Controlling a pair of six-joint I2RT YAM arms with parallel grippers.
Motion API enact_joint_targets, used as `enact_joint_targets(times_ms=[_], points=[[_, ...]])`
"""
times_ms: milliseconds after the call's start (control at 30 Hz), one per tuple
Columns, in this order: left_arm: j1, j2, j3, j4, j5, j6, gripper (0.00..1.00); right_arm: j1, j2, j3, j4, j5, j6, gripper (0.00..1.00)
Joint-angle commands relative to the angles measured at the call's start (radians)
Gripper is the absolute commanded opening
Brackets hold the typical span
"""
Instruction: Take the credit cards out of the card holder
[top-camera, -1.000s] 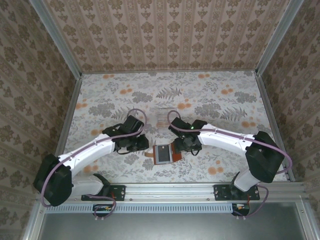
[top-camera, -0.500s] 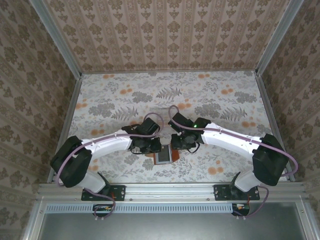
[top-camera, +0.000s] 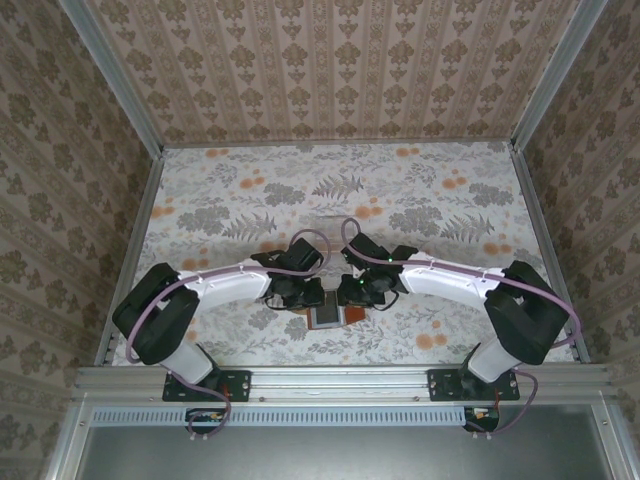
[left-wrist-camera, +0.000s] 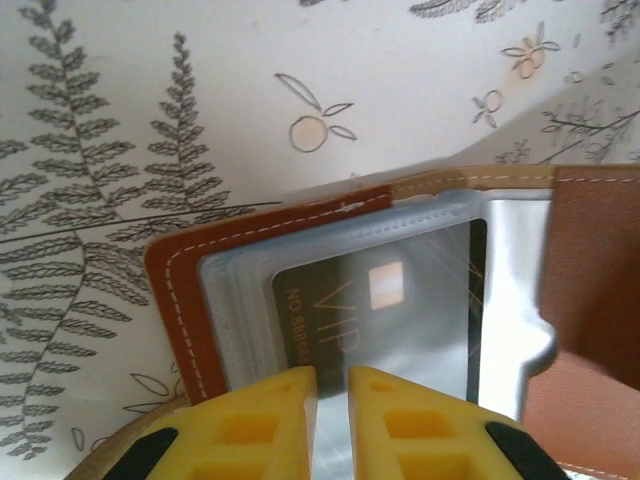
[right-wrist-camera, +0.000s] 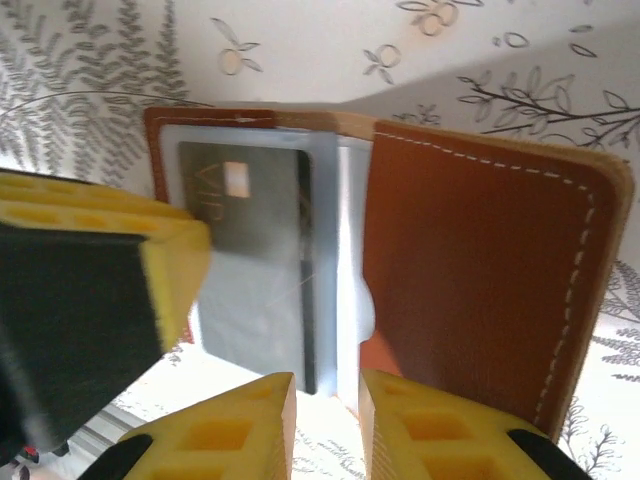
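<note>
We find the card holder (top-camera: 327, 316) lying open on the surface (top-camera: 420, 200), dark credit card (left-wrist-camera: 370, 310) inside its clear sleeve. Left end effector (left-wrist-camera: 331, 400) and right end effector (right-wrist-camera: 327, 410) stand narrow at its edge; we cannot tell if they grip. No cards are out yet.

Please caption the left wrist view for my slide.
Left gripper, nearly closed, at the edge of the open card holder; dark VIP card inside.

— Where did we find the card holder (right-wrist-camera: 470, 260)?
— We found it open on the table (top-camera: 400, 200) near the front edge. It was reddish-brown leather with pale stitching, and one flap was folded partly over.
— And the credit cards (left-wrist-camera: 370, 300)?
— We saw a dark one marked VIP inside a clear sleeve.
</note>
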Motion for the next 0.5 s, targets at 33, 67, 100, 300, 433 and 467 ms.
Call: enact_joint_targets(times_ms=[33,67,100,300,433,467], points=[[-0.005,0.029,0.004,-0.078,-0.039,0.025,0.17,-0.029,0.017,-0.052,0.091,-0.066,0.013,0.24],[-0.005,0.034,0.005,-0.078,-0.038,0.027,0.17,-0.036,0.021,-0.064,0.109,-0.079,0.011,0.24],[-0.005,0.038,0.005,-0.079,-0.038,0.026,0.17,-0.041,0.024,-0.072,0.123,-0.088,0.011,0.24],[-0.005,0.044,0.0,-0.068,-0.037,0.031,0.14,-0.065,0.037,-0.149,0.307,-0.198,0.014,0.24],[-0.006,0.037,-0.007,-0.061,-0.035,0.033,0.12,-0.068,0.022,-0.189,0.41,-0.249,0.027,0.24],[-0.006,0.035,-0.009,-0.061,-0.035,0.033,0.11,-0.068,0.018,-0.194,0.423,-0.252,0.026,0.24]])
